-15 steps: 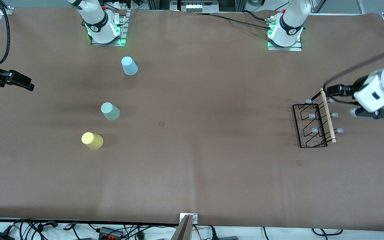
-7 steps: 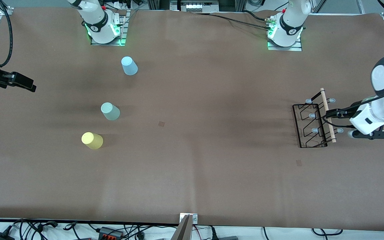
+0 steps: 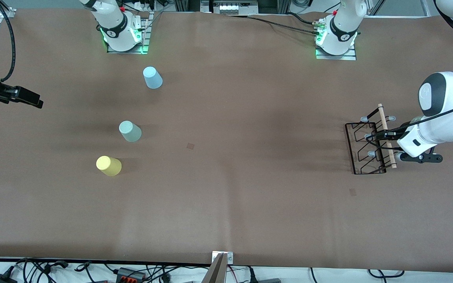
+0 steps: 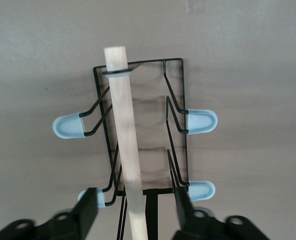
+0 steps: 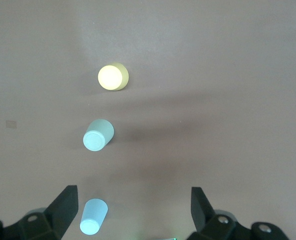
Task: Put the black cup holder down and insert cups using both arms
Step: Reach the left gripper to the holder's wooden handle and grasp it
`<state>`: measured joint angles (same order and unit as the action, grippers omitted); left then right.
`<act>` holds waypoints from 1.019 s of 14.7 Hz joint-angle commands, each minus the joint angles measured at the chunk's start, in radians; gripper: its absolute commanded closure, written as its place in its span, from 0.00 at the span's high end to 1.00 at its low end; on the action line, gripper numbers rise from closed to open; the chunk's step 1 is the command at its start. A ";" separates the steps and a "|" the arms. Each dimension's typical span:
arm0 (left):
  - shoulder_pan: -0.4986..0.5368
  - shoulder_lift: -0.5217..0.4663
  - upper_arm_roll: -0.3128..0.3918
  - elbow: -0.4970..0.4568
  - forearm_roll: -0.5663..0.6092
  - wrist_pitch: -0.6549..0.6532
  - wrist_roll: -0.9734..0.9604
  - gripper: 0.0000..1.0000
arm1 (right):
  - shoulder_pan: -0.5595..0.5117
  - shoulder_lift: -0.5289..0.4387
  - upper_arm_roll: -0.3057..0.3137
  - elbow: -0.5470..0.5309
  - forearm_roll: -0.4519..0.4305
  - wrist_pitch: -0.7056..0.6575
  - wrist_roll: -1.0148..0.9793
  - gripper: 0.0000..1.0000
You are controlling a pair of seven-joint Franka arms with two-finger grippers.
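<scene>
Showing the front view: the black cup holder [image 3: 364,148] stands on the counter [image 3: 226,204] at 3 o'clock. The left hand [image 3: 383,137] is low over its wooden rod [image 3: 383,122]. At 9 o'clock the right hand [image 3: 30,98] waits. The light blue cup [image 3: 152,77], grey-green cup [image 3: 130,131] and yellow cup [image 3: 109,165] stand upside down and well apart between 9 and 11 o'clock.

Left wrist view: the fingers [image 4: 88,212] straddle the rod with gaps on both sides, released and not yet clenched. The wire frame looks light and stiff. Mid-rod is probably the best hold, since the rod is smooth and could twist in the grip.

Right wrist view: the fingers [image 5: 63,202] are spread wide and hold nothing, over the three cups, which look light and easy to tip.
</scene>
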<state>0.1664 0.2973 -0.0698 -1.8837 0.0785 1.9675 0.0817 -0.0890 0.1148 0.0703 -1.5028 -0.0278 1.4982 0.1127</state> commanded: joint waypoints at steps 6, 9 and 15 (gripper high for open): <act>0.027 -0.006 -0.005 -0.028 0.017 0.011 0.018 0.36 | -0.005 -0.001 0.008 -0.005 0.008 0.000 -0.008 1.00; 0.027 0.000 -0.010 -0.026 0.017 0.011 0.016 0.28 | -0.009 0.026 0.003 -0.007 0.011 -0.003 -0.010 1.00; 0.025 0.000 -0.018 -0.014 0.017 0.005 0.016 0.01 | 0.003 0.049 0.009 -0.008 0.011 -0.045 -0.011 1.00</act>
<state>0.1869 0.3004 -0.0802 -1.9037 0.0789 1.9679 0.0851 -0.0872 0.1672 0.0760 -1.5106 -0.0273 1.4828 0.1097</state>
